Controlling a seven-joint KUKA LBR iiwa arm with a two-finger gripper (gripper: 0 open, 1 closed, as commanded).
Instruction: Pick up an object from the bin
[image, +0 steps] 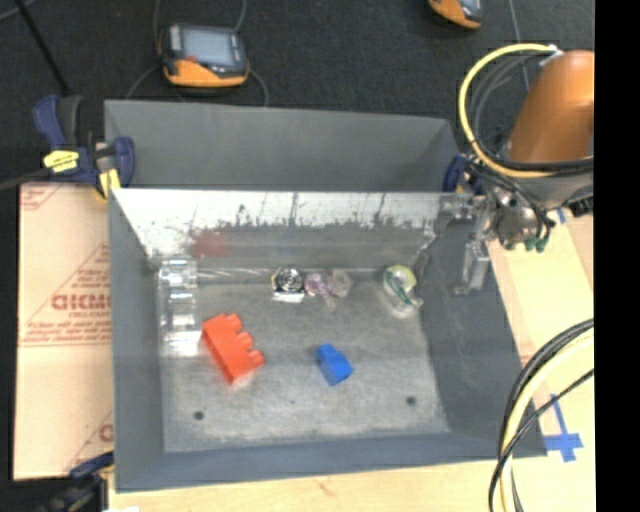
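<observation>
**Gripper Held at the Bin's Right Wall, Well Apart from the Orange Brick**

The grey metal bin is seen from above, and the orange brick on its floor is taken as the mark. The gripper is held well to the right of the brick and higher in the view, over the bin's right wall. How far it is opened, and whether anything is held, cannot be told. A clear plastic piece is set just left of the brick. A green-and-white round thing, right of the brick and higher, lies nearest the gripper. A blue block is seen near the brick's right. A small dark round thing and a pale purple bit are placed above and right of the brick.
</observation>
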